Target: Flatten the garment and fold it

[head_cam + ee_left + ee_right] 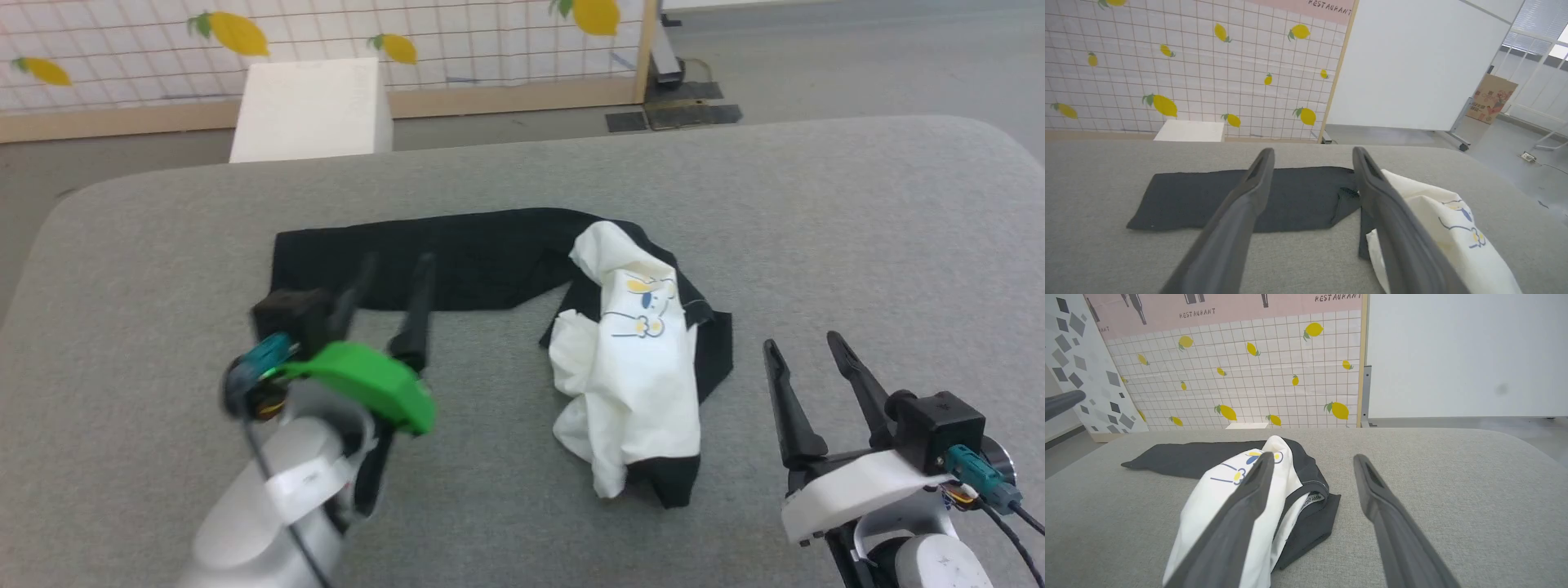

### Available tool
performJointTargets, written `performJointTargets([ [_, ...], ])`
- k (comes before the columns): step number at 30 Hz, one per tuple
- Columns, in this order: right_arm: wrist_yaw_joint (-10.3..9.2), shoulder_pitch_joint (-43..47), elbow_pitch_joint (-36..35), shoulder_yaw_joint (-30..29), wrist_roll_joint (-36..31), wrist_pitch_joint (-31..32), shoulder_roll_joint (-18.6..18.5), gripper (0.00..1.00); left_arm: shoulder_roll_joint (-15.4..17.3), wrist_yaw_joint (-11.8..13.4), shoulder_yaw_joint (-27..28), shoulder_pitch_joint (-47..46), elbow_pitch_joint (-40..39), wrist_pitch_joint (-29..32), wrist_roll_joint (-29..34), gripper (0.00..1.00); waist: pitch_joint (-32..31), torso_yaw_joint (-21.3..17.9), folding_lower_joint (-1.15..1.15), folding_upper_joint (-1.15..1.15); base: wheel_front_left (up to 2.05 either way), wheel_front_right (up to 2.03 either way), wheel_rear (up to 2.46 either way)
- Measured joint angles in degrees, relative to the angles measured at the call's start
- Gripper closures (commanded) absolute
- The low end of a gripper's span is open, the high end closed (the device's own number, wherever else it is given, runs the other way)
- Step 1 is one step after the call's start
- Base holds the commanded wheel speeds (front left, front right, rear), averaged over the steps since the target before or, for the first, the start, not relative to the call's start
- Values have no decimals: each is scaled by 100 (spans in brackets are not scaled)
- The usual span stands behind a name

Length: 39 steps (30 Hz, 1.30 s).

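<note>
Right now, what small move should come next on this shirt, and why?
Probably move the right gripper, fingers open and empty, left to pinch the shirt's crumpled white body; its black sleeve already lies flat, the rest is bunched.

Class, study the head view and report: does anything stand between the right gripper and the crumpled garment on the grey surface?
Nothing visible does. The open right gripper sits apart from the garment, off to its right, and there is bare grey surface between them.
</note>
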Motion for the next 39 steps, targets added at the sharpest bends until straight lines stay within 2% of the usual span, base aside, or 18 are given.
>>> performJointTargets([
  [3, 0, 8, -31, -42, -25, 16, 0, 0, 176, 162, 449, 461, -514, -9, 336, 0, -16, 119, 0, 0, 0, 0, 0],
  [4, 0, 12, -44, -92, -32, 25, 0, 0, 235, 204, 771, 773, -870, -25, 655, 0, -26, 197, 0, 0, 0, 0, 0],
  [7, 0, 24, -34, -141, -33, 26, 0, 0, 248, 210, 1133, 1226, -1206, -26, 1057, 0, -39, 288, 0, 0, 0, 0, 0],
  [8, 0, 36, -8, -212, -22, 34, 1, 0, 154, 209, 1433, 1640, -1464, -26, 1349, 0, -51, 352, 0, 0, 0, 0, 0],
  [12, 0, 54, 91, -350, 23, 52, 1, 0, -35, 166, 1835, 2020, -1716, -25, 1655, 0, -48, 390, 0, 0, 0, 0, 0],
  [17, 0, -49, 316, -634, 167, 265, 0, 0, -294, -73, 2104, 2229, -1850, -26, 1820, 0, 23, 435, 0, 0, 0, 0, 0],
  [24, 0, -1454, 1156, -971, 242, 998, -2, 0, -592, -363, 2297, 2135, -1915, -25, 2134, 0, 332, 575, 0, 0, 0, 0, 0],
  [28, 0, -2347, 2006, -1023, -52, 1652, -141, 0, -768, -458, 2406, 1944, -1946, -25, 2209, 0, 601, 697, 0, 0, 0, 0, 0],
  [33, -1, -3334, 2977, -1247, -89, 2401, -263, 0, -942, -612, 2484, 1608, -1992, -26, 2399, 0, 1011, 876, 0, 0, 0, 0, 0],
  [39, -1, -4140, 3768, -1390, -311, 2987, -406, 0, -1092, -753, 2497, 1350, -2011, -26, 2495, 0, 1487, 1136, 1, 0, 0, 0, 0],
])
